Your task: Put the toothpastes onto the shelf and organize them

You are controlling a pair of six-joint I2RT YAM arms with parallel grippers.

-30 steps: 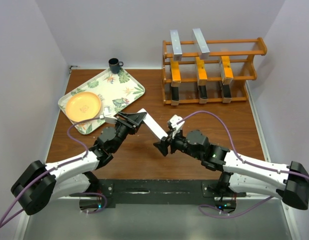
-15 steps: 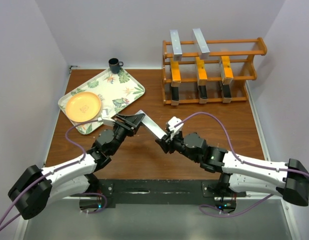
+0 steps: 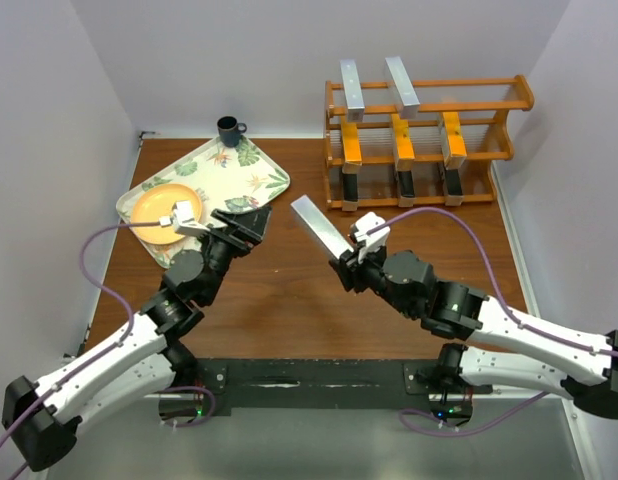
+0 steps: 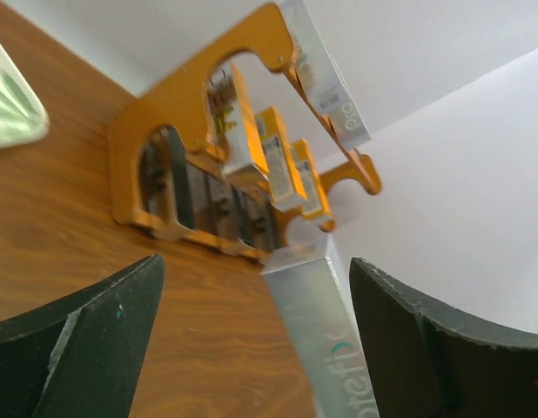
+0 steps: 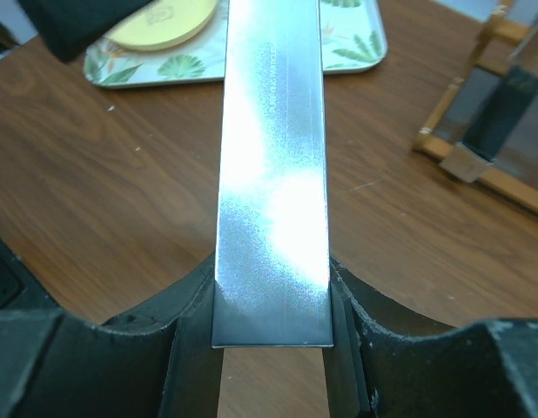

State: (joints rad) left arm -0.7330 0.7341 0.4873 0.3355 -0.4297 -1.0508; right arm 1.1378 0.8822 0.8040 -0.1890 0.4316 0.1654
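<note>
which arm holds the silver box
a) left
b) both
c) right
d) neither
c: the right fingers pinch one end of the silver box, while the left fingers stand open and apart from it.

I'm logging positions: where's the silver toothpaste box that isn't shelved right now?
The silver toothpaste box is mid-table in the top view, clamped in the right gripper, between the tray and the shelf.

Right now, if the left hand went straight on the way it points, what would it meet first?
Probably the silver toothpaste box that the right hand grips, with the shelf beyond it; depth is unclear.
</note>
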